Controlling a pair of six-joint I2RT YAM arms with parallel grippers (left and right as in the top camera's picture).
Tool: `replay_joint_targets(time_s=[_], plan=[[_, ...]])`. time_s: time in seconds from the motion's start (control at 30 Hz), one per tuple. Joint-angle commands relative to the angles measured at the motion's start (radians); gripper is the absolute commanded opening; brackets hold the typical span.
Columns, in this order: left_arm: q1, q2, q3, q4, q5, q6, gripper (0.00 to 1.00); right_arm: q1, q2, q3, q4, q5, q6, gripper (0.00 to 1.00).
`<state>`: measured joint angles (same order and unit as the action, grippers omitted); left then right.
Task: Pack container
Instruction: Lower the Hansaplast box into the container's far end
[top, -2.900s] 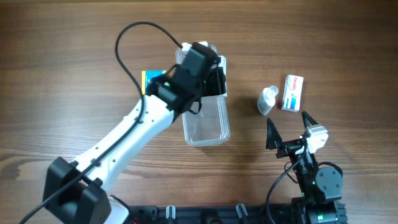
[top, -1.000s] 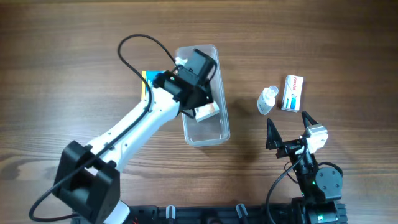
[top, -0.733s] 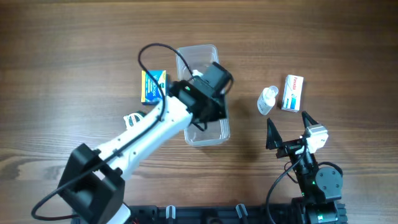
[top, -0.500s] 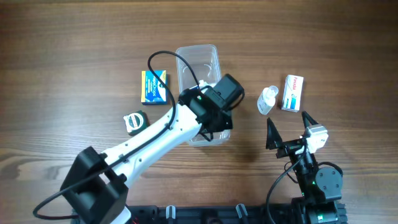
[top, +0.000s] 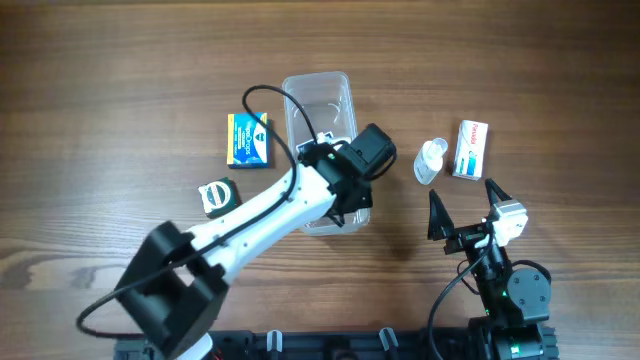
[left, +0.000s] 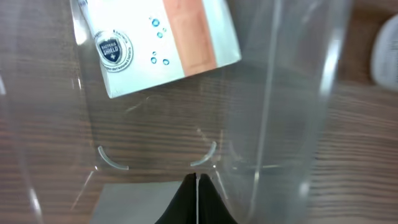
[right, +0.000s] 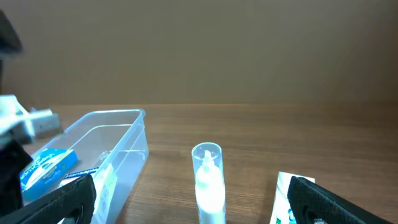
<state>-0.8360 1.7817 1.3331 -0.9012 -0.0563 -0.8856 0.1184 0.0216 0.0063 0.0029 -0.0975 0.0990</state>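
The container (top: 318, 95) is a clear long tub at the table's middle; it also shows as the container (right: 121, 140) in the right wrist view. My left gripper (top: 343, 208) hangs over its near end, shut on nothing. In the left wrist view its shut gripper (left: 197, 198) points at the container (left: 292, 93) floor, where a white box with an orange stripe (left: 161, 43) lies a little beyond the tips. From overhead the arm hides this box. My right gripper (top: 467, 208) rests open near the front edge, nothing between its fingers; the right wrist view shows this gripper (right: 196, 208) wide open.
A blue and yellow box (top: 248, 138) and a tape measure (top: 214, 195) lie left of the tub. Right of it stand a small clear bottle (top: 431, 160) and a white box with red print (top: 470, 148). The bottle (right: 208, 177) is straight ahead of my right gripper.
My left arm has swung right and toward the tub's near end, uncovering the blue and yellow box and the tape measure. The right arm has not moved.
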Motion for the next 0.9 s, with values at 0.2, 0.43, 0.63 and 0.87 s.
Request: replay_joint_targets(time_s=[0.2, 0.43, 0.63, 0.87], plan=[[0.018, 0.082, 0.010, 0.004, -0.035, -0.020, 0.04, -0.004, 0.001, -0.001, 0.004, -0.016, -0.018, 1.00], [0.039, 0.107, 0.010, 0.031, -0.050, -0.020, 0.04, -0.004, 0.001, -0.001, 0.004, -0.016, -0.018, 1.00], [0.047, 0.117, 0.010, 0.048, -0.059, -0.016, 0.04, -0.004, 0.001, -0.001, 0.004, -0.016, -0.018, 1.00], [0.047, 0.119, 0.010, 0.058, -0.099, -0.016, 0.04, -0.004, 0.001, -0.001, 0.004, -0.016, -0.018, 1.00]])
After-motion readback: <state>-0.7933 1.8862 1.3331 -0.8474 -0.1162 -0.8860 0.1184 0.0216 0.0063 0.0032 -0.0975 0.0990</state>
